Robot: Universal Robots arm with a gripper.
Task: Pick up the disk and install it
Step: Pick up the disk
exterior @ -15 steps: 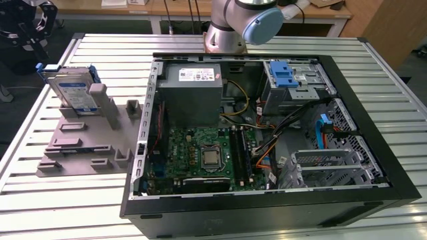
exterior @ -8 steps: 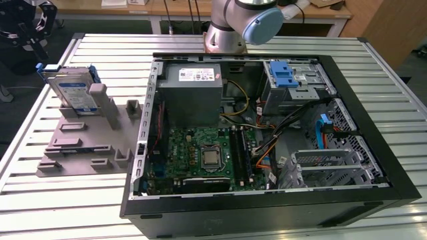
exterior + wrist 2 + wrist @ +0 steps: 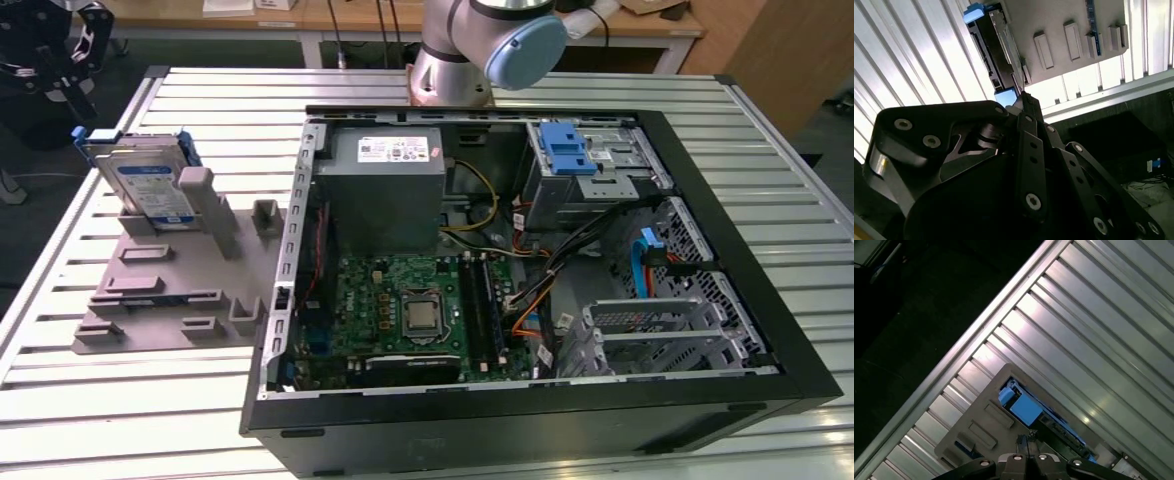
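Black sheet metal comes nearest in the exterior view: one open computer case [image 3: 534,410] lying on the slatted aluminium table [image 3: 134,400]. Bare slats lie free between the case and the table's edge on the exterior view's right. Inside the case sit one green motherboard [image 3: 414,310], then one grey power supply [image 3: 387,190], and one silver drive cage [image 3: 587,165] with a blue latch at the far corner.

Left of the case lies one grey fixture [image 3: 160,290], just beside the case wall. At its far end the one disk [image 3: 144,185] stands upright in a slot, label facing the camera, with open air above it.

Farther back hangs the one gripper [image 3: 1024,100], above the disk and apart from it. In both wrist views its jaws are pressed together and hold nothing.
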